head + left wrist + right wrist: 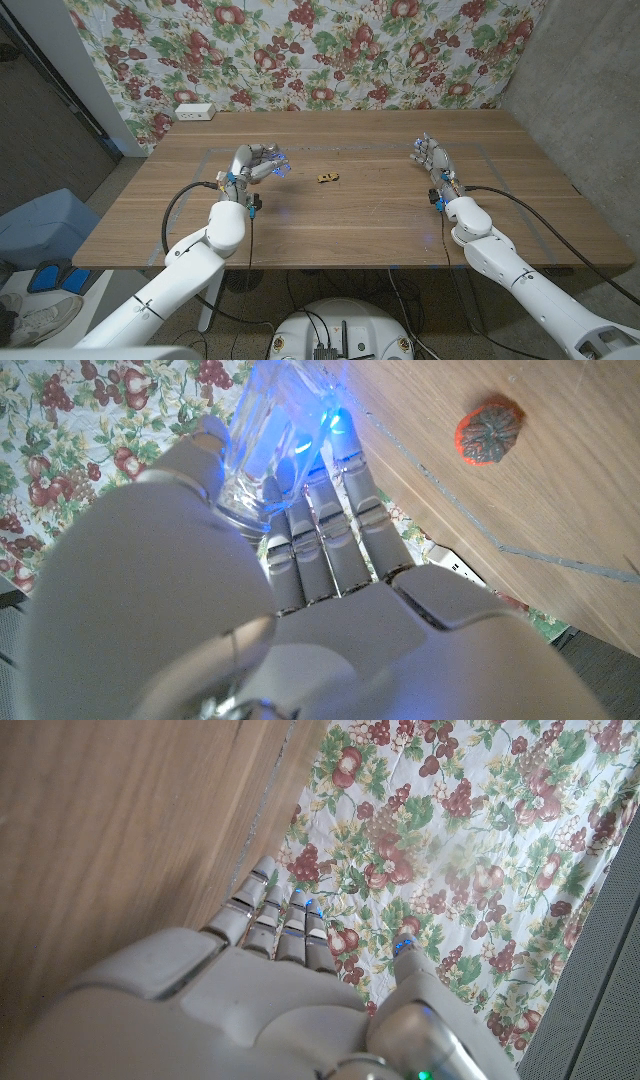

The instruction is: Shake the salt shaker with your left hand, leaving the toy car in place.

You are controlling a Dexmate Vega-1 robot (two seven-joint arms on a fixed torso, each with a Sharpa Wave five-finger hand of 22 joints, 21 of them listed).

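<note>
salt shaker (262, 445): clear glass, glossy | table (380, 215): matt wood | backdrop (330, 50): printed cloth

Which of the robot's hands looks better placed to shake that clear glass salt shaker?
The left hand: its fingers already grip the clear glass salt shaker. The right hand holds nothing, far across the wooden table, beyond the small yellow toy car.

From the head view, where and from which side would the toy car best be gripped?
Judged from above: pinch the car across its narrow sides, coming straight down. It is small, low and lies flat on the table, so a side approach offers little to catch. The left hand is nearest but already holds the shaker.
</note>
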